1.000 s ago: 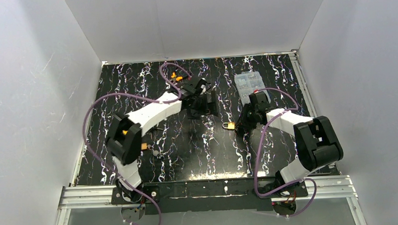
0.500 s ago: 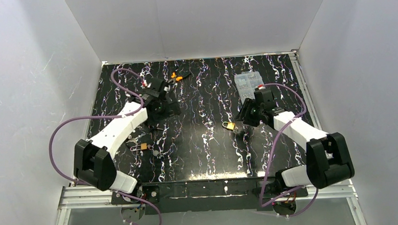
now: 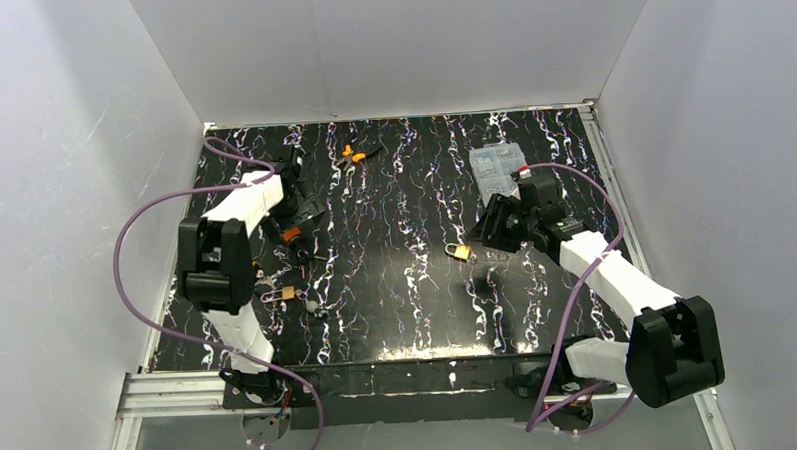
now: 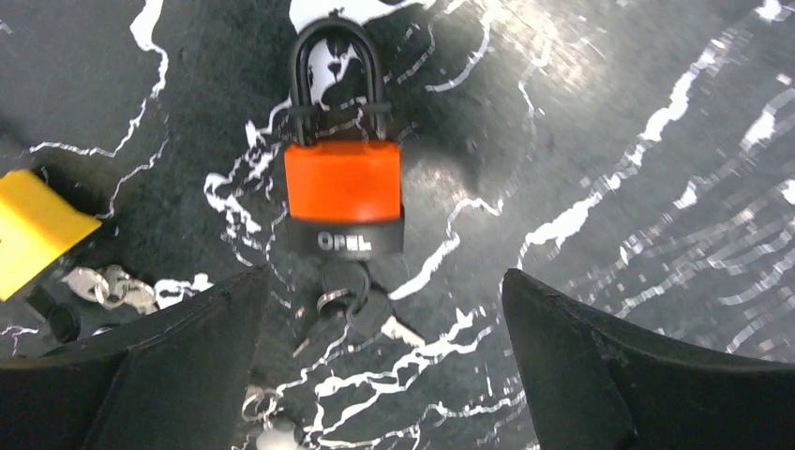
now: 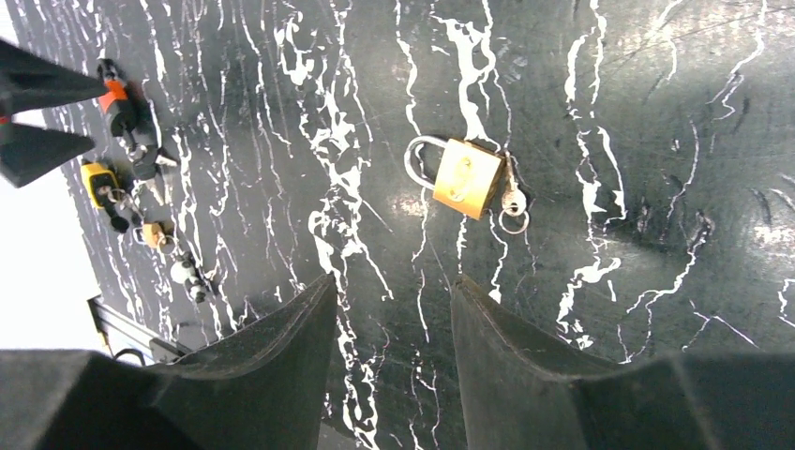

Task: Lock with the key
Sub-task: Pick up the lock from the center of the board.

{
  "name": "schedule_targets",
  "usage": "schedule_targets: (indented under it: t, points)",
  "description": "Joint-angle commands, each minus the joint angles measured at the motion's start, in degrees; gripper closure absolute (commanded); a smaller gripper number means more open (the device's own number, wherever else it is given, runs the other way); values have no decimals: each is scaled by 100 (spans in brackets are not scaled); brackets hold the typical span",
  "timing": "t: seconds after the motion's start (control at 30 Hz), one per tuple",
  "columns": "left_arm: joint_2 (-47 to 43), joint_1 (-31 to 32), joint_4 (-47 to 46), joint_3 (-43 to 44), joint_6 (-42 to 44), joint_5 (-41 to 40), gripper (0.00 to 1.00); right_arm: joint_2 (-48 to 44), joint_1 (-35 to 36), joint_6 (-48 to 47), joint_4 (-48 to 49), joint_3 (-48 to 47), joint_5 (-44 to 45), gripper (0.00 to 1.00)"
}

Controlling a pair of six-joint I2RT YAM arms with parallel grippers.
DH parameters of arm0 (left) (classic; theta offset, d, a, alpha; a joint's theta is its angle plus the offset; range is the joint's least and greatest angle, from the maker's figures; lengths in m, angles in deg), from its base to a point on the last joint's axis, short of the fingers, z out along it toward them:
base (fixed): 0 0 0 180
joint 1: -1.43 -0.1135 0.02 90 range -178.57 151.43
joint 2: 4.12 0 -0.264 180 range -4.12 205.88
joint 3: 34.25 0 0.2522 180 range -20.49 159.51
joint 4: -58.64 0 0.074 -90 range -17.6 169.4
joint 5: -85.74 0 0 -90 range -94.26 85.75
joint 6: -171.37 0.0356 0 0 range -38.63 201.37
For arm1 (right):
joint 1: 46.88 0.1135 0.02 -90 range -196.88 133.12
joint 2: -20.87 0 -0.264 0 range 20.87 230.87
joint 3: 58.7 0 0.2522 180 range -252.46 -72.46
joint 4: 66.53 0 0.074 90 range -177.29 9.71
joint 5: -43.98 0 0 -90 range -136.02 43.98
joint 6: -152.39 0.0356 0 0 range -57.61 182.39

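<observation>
An orange padlock (image 4: 343,192) with a black shackle lies flat on the black marbled table, a black-headed key (image 4: 352,300) in its bottom. My left gripper (image 4: 382,275) hangs open just above it, one finger on each side of the key end; in the top view this left gripper (image 3: 296,214) is at the far left. A brass padlock (image 5: 466,176) with a key (image 5: 512,202) in it lies mid-table (image 3: 459,252). My right gripper (image 5: 394,278) is open and holds nothing, a short way right of that lock.
A yellow padlock (image 4: 33,230) with keys lies left of the orange one. A small brass padlock (image 3: 288,292) sits nearer the left base. Orange pliers (image 3: 352,155) and a clear plastic box (image 3: 498,168) lie at the back. White walls enclose the table.
My left arm swung from mid-table to the far left, over the orange padlock. My right gripper opened wider and drew back right; the brass padlock stayed put.
</observation>
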Motion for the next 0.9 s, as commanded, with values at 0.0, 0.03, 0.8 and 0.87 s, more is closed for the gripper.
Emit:
schedule_targets:
  t: [0.0,0.03,0.8,0.87]
  points:
    - [326,-207,131,304,70,-167,9,-277,-9,-74,-94,-277,-297,45]
    - [404,-257,117,327,73,-152,10,-317,-11,-73,-106,-265,-317,45]
    - [501,-437,-269,-117,32,558,95,-578,156,147,59,-270,-526,45]
    - [135,-421,-283,-234,-23,694,100,-610,267,213,166,-303,-529,44]
